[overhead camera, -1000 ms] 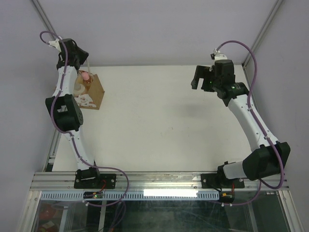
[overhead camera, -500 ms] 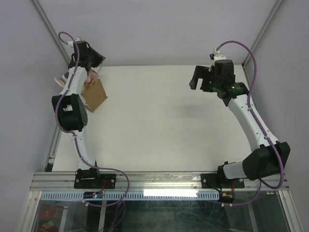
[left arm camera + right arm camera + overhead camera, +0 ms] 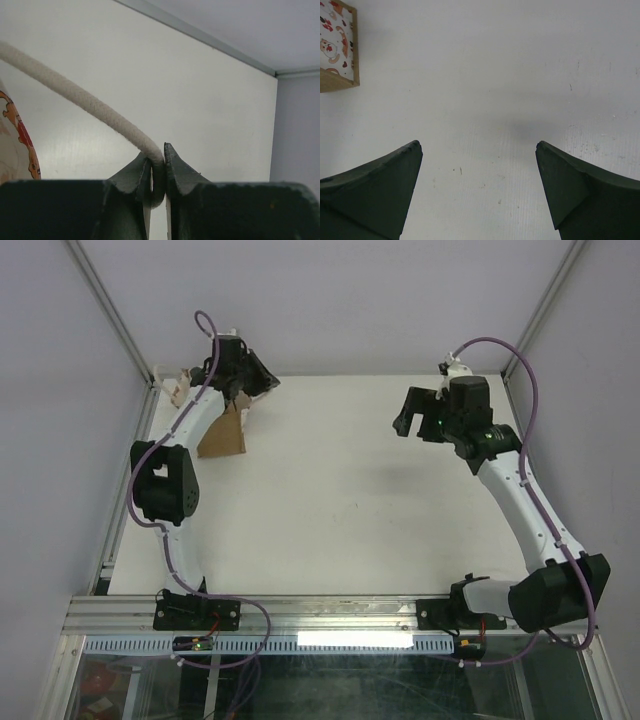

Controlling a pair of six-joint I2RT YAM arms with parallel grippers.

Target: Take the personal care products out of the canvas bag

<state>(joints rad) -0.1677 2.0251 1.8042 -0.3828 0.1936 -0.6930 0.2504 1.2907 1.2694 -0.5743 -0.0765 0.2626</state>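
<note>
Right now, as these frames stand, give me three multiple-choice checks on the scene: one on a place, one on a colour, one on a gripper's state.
1. Where on the table is the canvas bag? A: centre. B: far left. C: near right.
2. What colour is the handle in the left gripper? A: black. B: blue. C: pale cream.
3. The right gripper is: A: open and empty. B: shut on the bag. C: shut on the handle.

Answers: B, the top view shows it at the far left; C, the left wrist view shows a cream cord pinched; A, its fingers stand wide apart over bare table.
</note>
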